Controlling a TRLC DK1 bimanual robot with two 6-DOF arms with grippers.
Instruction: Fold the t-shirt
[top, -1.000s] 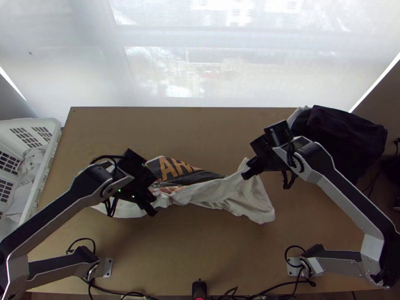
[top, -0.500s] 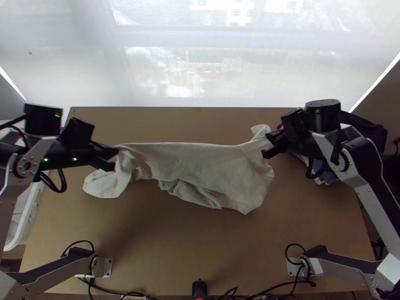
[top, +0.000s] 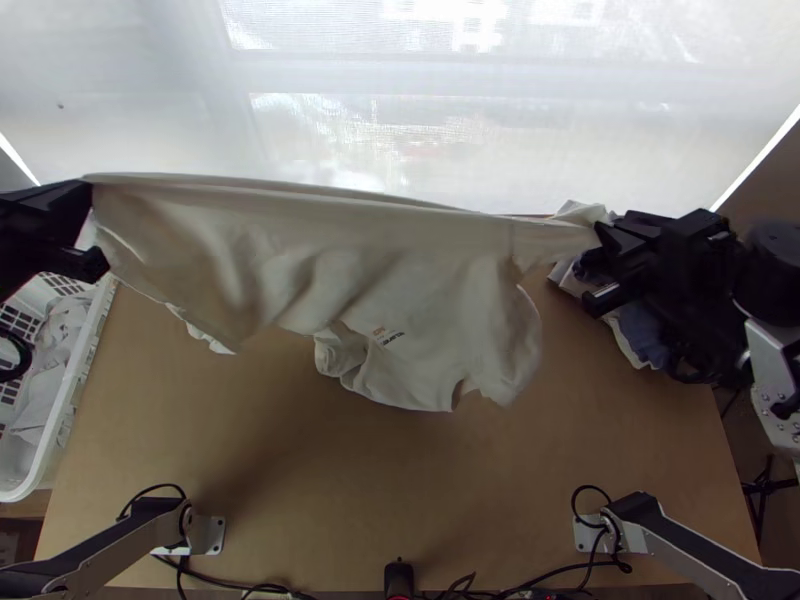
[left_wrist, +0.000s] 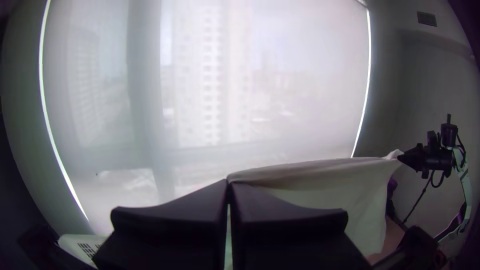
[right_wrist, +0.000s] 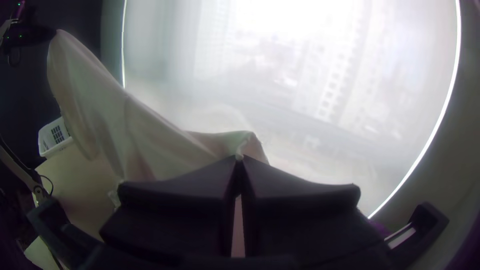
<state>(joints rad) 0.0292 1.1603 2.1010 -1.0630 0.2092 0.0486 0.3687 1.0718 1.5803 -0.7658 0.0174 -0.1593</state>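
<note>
The cream t-shirt hangs stretched between the two grippers above the table, its lower part in loose folds, with a small print on it. At the top view's left edge, my left gripper holds one upper corner. My right gripper has the other end at the right. In the left wrist view, the left gripper is shut on the cloth edge. The right wrist view has the right gripper with its fingertips together on a pinch of the shirt.
A white basket with cloth in it stands at the table's left. Other folded clothes lie at the back right, behind the right gripper. A pale blind rises beyond the wooden table.
Both grippers have moved apart and upward from the table's middle, drawing the shirt from a bunched heap into a raised, stretched span. The orange-and-dark print has gone from sight.
</note>
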